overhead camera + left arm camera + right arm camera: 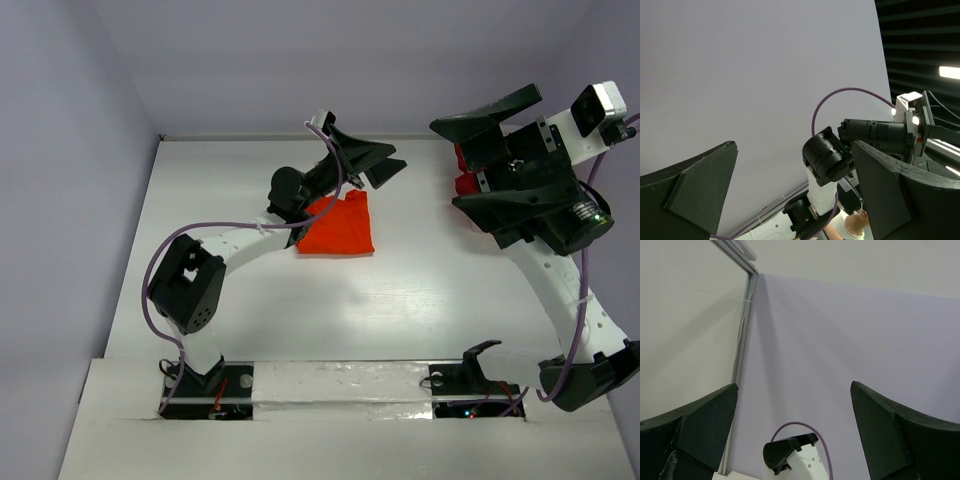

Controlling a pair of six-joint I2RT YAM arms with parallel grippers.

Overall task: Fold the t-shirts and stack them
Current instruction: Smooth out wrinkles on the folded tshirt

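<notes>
Orange shirt (338, 228) lies folded partly under left gripper (398, 157). Red shirt (463, 184), mostly hidden under right gripper (445, 165), probably awaits folding. Both gape empty.

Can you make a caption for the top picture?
Open left pincer and open right pincer over a table, orange-red shirt by the left.

No readable text, label, brand or number shows on anything in view.

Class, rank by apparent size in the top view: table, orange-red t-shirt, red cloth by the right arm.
1. table
2. orange-red t-shirt
3. red cloth; the right arm hides part of it, so its full size is unsure.
</notes>
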